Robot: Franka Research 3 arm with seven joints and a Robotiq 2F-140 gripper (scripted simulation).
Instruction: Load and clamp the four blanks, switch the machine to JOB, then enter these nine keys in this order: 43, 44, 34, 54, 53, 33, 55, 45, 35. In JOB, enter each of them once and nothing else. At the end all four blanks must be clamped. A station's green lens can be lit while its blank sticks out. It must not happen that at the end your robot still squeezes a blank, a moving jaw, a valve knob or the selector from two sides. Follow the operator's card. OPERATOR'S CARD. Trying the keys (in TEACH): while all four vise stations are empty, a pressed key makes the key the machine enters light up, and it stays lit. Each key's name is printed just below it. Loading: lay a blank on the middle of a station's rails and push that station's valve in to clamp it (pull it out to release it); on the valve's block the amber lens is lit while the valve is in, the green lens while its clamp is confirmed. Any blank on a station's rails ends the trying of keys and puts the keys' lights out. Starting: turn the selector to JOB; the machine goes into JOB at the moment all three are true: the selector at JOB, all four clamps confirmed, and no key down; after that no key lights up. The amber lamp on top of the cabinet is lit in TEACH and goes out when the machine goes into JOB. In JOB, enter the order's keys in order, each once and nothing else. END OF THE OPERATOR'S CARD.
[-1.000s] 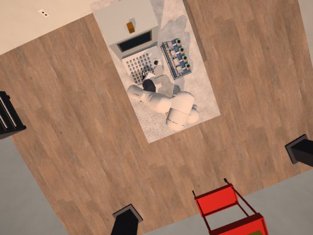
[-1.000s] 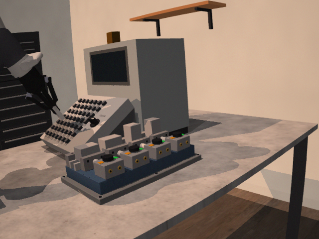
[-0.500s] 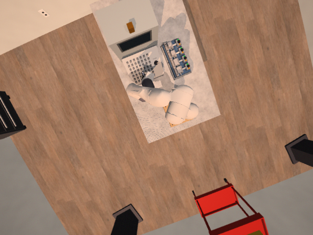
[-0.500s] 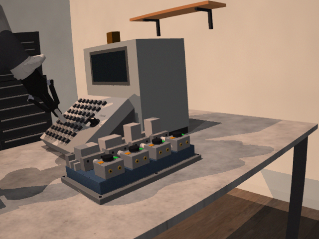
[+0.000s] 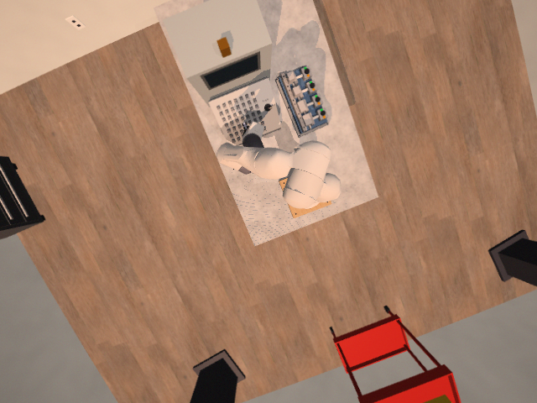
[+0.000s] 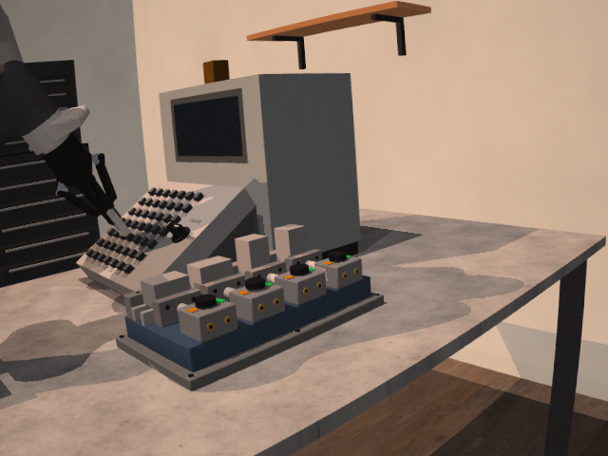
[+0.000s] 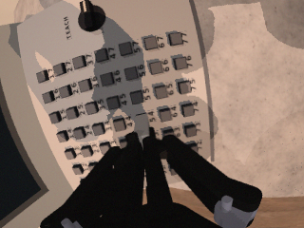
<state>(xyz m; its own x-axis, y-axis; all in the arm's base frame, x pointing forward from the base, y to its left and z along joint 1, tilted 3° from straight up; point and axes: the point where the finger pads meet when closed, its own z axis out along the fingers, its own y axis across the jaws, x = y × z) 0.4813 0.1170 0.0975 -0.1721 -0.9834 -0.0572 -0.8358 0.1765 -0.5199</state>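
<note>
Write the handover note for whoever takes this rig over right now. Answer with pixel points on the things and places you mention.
Claw (image 5: 246, 124) (image 6: 126, 233) (image 7: 143, 123): shut, nothing held, tips among the keys (image 5: 219, 107) (image 6: 152, 190) (image 7: 137, 97), by label 54 (image 7: 151, 116). Whether one is pressed, I cannot tell.
Blanks (image 5: 308, 119) (image 6: 252, 253): one per station, amber and green lenses lit on all four.
Selector (image 5: 267, 107) (image 6: 178, 232) (image 7: 91, 19): seems turned away from TEACH.
Lamp (image 5: 223, 47) (image 6: 216, 71): looks dark, so probably JOB.
Done: loading and, it seems, clamping.
Left: whatever remains of the nine-key order. These views don't show which are entered; confirm before pressing.

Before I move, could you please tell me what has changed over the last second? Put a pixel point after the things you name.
The shut gripper (image 5: 245, 125) (image 6: 125, 232) (image 7: 143, 123) has lowered and moved slightly toward the cabinet (image 5: 208, 21) (image 6: 309, 157), over the keys; nothing was gripped or released. The selector (image 5: 267, 107) (image 6: 178, 233) (image 7: 91, 19) and vise bank (image 5: 320, 124) (image 6: 161, 343) look unchanged.
</note>
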